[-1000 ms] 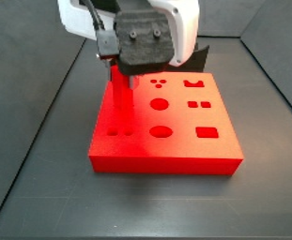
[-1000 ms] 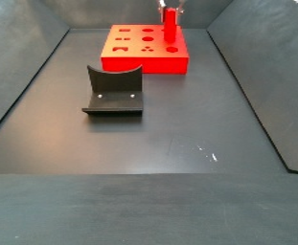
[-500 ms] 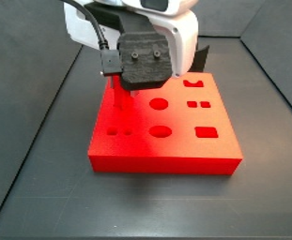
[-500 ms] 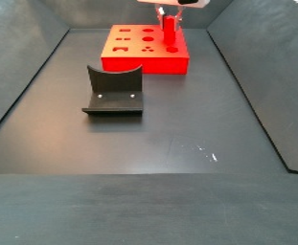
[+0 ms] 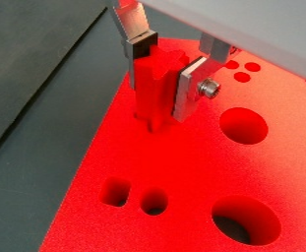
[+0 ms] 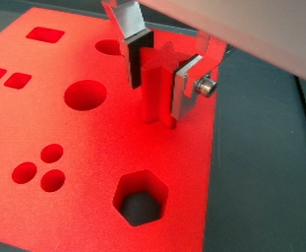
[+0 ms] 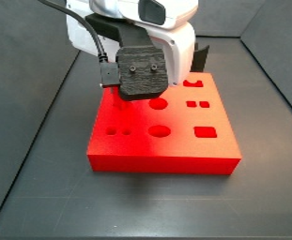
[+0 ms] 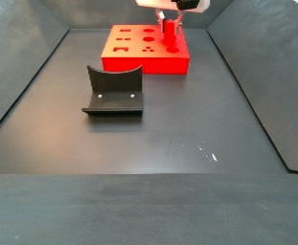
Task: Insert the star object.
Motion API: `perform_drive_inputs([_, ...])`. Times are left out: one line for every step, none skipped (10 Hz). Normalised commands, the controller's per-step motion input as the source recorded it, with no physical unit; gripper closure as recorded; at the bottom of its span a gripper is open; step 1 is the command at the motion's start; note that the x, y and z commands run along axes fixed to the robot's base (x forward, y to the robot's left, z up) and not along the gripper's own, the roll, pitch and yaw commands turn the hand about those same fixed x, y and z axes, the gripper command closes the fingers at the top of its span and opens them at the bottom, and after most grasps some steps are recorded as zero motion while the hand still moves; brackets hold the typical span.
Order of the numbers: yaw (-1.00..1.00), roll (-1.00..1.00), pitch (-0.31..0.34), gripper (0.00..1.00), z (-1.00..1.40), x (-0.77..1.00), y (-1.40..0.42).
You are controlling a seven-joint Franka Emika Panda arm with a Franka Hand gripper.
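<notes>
The star object (image 5: 152, 98) is a slim red peg with a star-shaped top, standing upright between my fingers. It also shows in a wrist view (image 6: 153, 98) and a side view (image 8: 171, 36). My gripper (image 5: 160, 87) is shut on it, its silver fingers (image 6: 187, 91) pressing both sides. The peg's lower end is sunk into the wide red block (image 7: 174, 150) near one edge, and the hole under it is hidden. In a side view my gripper (image 7: 142, 82) hides the peg. The block stands at the far end in a side view (image 8: 128, 46).
The block has round holes (image 5: 243, 126), a hexagonal hole (image 6: 140, 197) and small square holes (image 7: 207, 132). The dark fixture (image 8: 113, 91) stands on the floor in front of the block, and shows behind it in a side view (image 7: 202, 54). Sloping dark walls (image 8: 17, 86) surround the floor.
My gripper has come down towards the block with the peg in it. Less of the peg shows below the fingers than before.
</notes>
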Motion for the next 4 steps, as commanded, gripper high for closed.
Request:
perform_drive_inputs([-0.07, 0.16, 0.0, 1.0, -0.65, 0.02, -0.06])
perform_drive_inputs([-0.1, 0.1, 0.0, 1.0, -0.52, 0.0, -0.02])
perform_drive_inputs([0.0, 0.0, 0.0, 1.0, -0.05, 0.0, 0.0])
perform_drive_inputs([0.0, 0.0, 0.0, 1.0, 0.0, 0.0, 0.0])
